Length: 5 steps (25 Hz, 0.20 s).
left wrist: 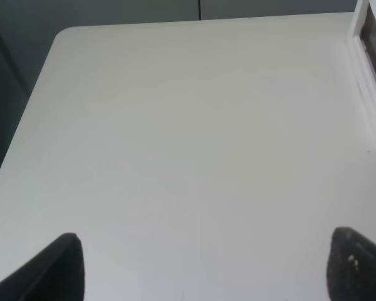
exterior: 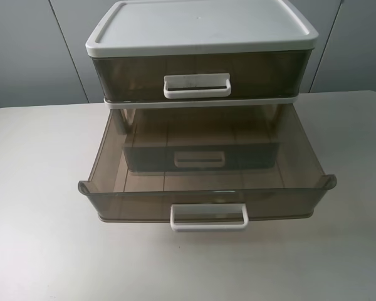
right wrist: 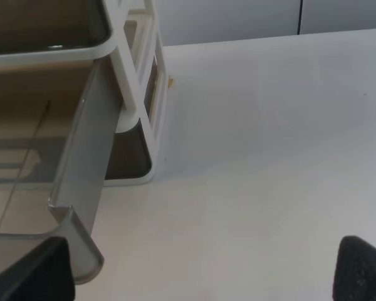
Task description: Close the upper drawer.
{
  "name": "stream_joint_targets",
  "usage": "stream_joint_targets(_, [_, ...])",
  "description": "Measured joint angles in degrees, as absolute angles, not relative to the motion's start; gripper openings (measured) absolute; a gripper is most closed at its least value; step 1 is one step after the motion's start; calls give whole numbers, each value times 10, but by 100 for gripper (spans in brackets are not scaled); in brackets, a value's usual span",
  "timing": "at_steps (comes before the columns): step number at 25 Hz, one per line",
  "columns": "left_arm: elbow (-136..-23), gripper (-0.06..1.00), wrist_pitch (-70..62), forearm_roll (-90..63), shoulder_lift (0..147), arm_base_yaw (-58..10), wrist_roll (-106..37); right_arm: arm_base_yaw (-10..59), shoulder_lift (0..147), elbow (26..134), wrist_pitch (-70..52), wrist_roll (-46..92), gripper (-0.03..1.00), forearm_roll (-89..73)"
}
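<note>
Though pulled wide open, the upper drawer (exterior: 131, 205) holds nothing — see-through brown.

A pale, bare desk (left wrist: 175, 144) fills nearly the whole frame, its rounded corner at the upper left against a dark grey background. Two black fingertips (left wrist: 50, 269) of the left end effector (left wrist: 203, 269) sit at the lower corners, spread wide apart. A white plastic frame (left wrist: 370, 69) edges the upper right.

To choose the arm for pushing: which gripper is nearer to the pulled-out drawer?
Right. The right gripper is just beside the pulled-out drawer, at its front corner; the left gripper sees only the white frame, farther off.
</note>
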State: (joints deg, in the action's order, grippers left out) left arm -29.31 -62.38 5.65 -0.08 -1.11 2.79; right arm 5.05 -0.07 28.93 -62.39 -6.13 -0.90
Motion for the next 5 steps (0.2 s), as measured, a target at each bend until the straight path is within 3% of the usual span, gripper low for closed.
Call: stream_joint_targets(5, [-293,74,-624,57,-1,-11,28,51,-1,289,-624,-64,63,-9])
